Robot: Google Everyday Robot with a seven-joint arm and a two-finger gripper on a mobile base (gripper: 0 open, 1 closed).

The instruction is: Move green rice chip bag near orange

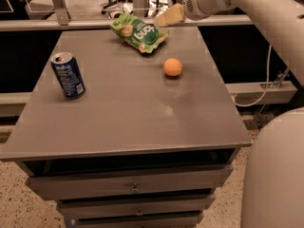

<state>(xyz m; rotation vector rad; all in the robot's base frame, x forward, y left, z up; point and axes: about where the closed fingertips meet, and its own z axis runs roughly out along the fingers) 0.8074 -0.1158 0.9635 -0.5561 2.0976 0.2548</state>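
The green rice chip bag (140, 32) lies crinkled at the far middle of the grey table (128, 108), white lettering up. The orange (173, 67) sits on the table a short way in front and to the right of the bag, apart from it. My gripper (167, 17) hangs on the white arm over the table's far edge, just right of the bag's upper end and above it, holding nothing that I can see.
A blue soda can (68, 74) stands upright near the table's left edge. Drawers (135, 188) run under the table front. A white robot body part (275, 175) fills the lower right. A rail and chair legs stand behind the table.
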